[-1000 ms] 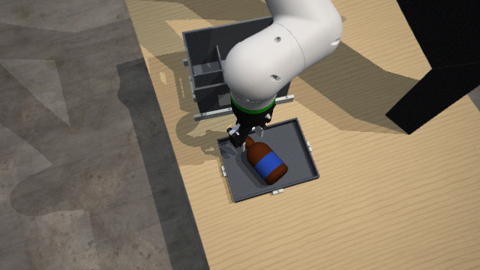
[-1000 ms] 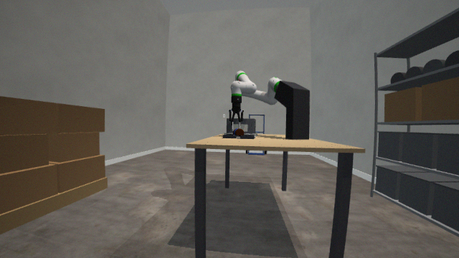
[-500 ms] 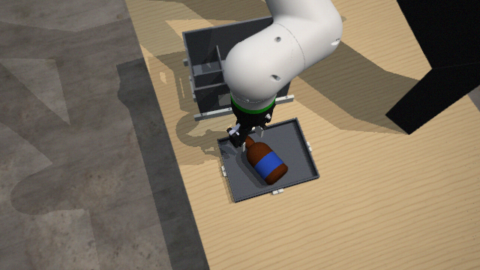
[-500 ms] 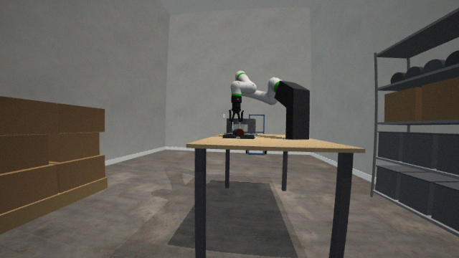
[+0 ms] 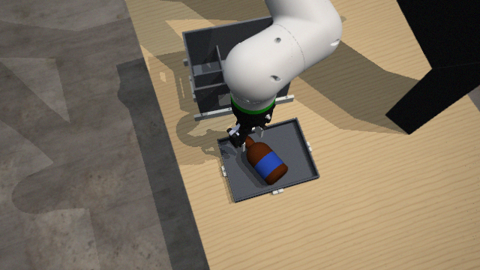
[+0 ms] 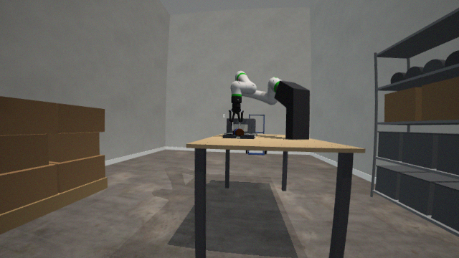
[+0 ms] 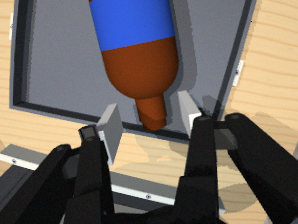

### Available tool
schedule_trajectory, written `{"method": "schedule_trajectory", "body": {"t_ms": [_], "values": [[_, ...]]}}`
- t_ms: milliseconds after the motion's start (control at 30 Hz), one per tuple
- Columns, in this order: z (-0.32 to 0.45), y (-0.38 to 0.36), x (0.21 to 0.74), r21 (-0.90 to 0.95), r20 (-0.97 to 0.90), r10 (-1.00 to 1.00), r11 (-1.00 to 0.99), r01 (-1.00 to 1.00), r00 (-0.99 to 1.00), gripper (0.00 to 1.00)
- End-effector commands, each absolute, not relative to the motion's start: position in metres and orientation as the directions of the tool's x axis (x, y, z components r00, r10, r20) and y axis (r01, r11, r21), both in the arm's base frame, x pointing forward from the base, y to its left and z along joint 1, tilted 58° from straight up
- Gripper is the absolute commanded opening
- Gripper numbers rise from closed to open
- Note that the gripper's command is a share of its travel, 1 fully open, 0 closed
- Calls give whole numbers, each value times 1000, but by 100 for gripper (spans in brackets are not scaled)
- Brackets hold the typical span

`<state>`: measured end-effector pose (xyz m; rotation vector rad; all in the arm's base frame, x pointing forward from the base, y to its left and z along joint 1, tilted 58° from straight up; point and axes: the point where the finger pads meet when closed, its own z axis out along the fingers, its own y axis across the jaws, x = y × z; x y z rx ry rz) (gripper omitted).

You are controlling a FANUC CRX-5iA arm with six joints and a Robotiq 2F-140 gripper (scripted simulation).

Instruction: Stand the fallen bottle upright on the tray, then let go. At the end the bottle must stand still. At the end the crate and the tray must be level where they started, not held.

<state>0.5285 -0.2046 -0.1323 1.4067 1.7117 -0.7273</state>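
Brown glass with a blue band: the bottle [image 5: 266,163] lies on its side inside the grey tray [image 5: 304,150], neck pointing toward the back corner, base toward the tray's near rim. Over in the wrist view the bottle [image 7: 136,43] fills the upper frame, its narrow neck running down into the gap between the two pale fingertips. And the end effector [image 5: 246,134] hovers right at that neck, partly parted, one pad on either side, with daylight visible between each pad and the neck, so nothing is gripped. The tray [image 7: 236,50] sits flat on the wooden surface [image 5: 375,210]. Just behind it stands the dark crate [image 5: 202,49] with its inner dividers, partly hidden under the white arm [image 5: 277,52]. From the exterior view the end effector [image 6: 237,118] points straight down above the tray [image 6: 247,136], though bottle detail there is too small to make out.
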Motion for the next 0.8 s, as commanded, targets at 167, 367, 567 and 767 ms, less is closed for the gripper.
{"method": "schedule_trajectory", "body": {"t_ms": [167,367,567,767], "values": [[-135,-208,530,50,-849,523,221,974,-75,38],[-138,-213,531,50,-849,523,221,974,-75,38],[-141,-218,532,50,-849,523,221,974,-75,38],[-145,-224,534,50,-849,523,221,974,-75,38]]}}
